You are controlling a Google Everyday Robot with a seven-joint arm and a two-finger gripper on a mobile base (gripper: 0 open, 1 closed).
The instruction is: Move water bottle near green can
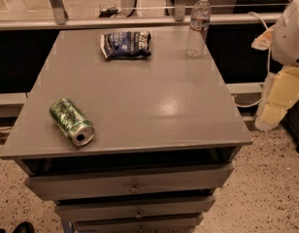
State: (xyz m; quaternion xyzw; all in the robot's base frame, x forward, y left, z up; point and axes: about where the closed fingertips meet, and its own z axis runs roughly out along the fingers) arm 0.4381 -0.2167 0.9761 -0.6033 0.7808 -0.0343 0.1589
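The water bottle [198,25] stands upright at the far right corner of the grey cabinet top [140,96]; it is clear, with a white cap and a red-banded label. The green can [72,122] lies on its side near the front left edge, with its silver top facing the front right. Bottle and can are far apart, at diagonally opposite corners. My gripper [274,111] hangs off the table's right side, below the white arm housing [292,30], level with the middle of the table. It holds nothing and is well to the right of and nearer than the bottle.
A dark blue crinkled snack bag [126,44] lies at the back centre of the top. A metal rail [115,22] runs behind the cabinet. Drawers [134,184] are below the top. Speckled floor [266,188] lies to the right.
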